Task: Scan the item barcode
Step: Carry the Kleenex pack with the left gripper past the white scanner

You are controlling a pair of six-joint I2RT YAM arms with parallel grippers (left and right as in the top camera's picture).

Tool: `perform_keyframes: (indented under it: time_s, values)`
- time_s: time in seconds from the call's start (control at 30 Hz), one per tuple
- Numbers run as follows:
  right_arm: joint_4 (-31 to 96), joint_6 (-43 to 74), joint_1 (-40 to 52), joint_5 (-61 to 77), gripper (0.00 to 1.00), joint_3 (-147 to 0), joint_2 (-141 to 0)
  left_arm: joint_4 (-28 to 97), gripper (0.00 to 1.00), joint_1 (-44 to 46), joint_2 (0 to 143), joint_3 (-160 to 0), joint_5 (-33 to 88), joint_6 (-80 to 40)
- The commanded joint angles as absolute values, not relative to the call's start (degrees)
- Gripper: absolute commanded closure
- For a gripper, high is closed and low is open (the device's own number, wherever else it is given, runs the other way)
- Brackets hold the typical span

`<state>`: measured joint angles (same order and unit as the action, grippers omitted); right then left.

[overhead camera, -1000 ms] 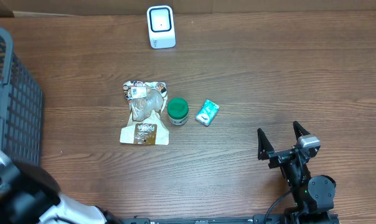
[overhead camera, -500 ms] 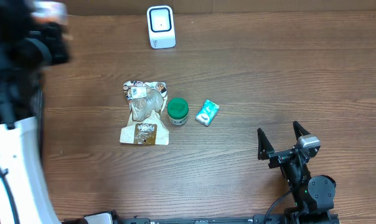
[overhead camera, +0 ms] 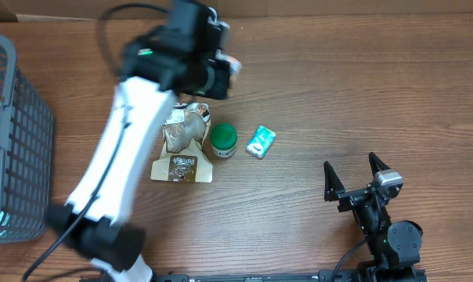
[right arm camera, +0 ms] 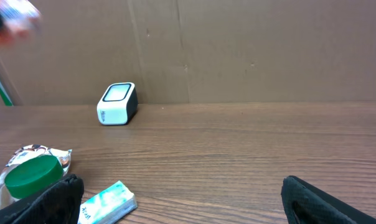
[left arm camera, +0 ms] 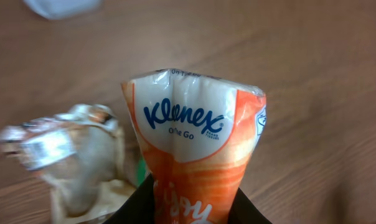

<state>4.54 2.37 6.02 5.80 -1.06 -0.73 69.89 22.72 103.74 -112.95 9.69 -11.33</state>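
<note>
Orange and white plastic fills the left wrist view: a Kleenex tissue pack point(left arm camera: 197, 124) stands upright between the dark fingers point(left arm camera: 135, 210) of the left gripper point(left arm camera: 191, 210). They pinch its lower end from both sides at a narrow spread, and most of the pack rises beyond the fingertips, printed face towards the camera. Past those fingers and to one side lies a crumpled clear-and-brown bag point(left arm camera: 82, 162), blurred. A pale blurred shape sits at the far upper edge, too unclear to name.

From overhead, the left arm reaches across the table point(overhead camera: 362, 86) with the held pack at its far end, above the bag. The white scanner point(right arm camera: 117, 102) shows clearly only in the right wrist view, well ahead of the right gripper's point(right arm camera: 185, 205) fingers and off to their left.

Those right fingers stand wide apart with nothing between them. Just ahead of the left one are a green-lidded jar point(right arm camera: 32, 177) and a teal packet point(right arm camera: 107, 202).

A dark mesh basket point(overhead camera: 21, 133) stands at the table's left edge, well apart from both sets of fingers. Its contents cannot be made out.
</note>
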Motion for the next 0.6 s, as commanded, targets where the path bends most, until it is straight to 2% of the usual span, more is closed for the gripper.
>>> perform_keyframes:
  time_s: [0.0, 0.27, 0.57]
  values:
    - [4.27, 2.59, 5.8, 6.07, 0.0, -0.47, -0.16, 70.06, 0.8, 27.29, 110.96, -112.6, 10.15, -13.85]
    - [4.27, 2.59, 5.8, 6.07, 0.0, -0.47, -0.16, 69.38, 0.8, 33.43, 121.64, -112.6, 10.13, -15.88]
    - [4.29, 2.59, 5.8, 6.07, 0.0, -0.47, -0.16, 65.93, 0.79, 39.0, 126.39, -112.6, 10.15, -18.48]
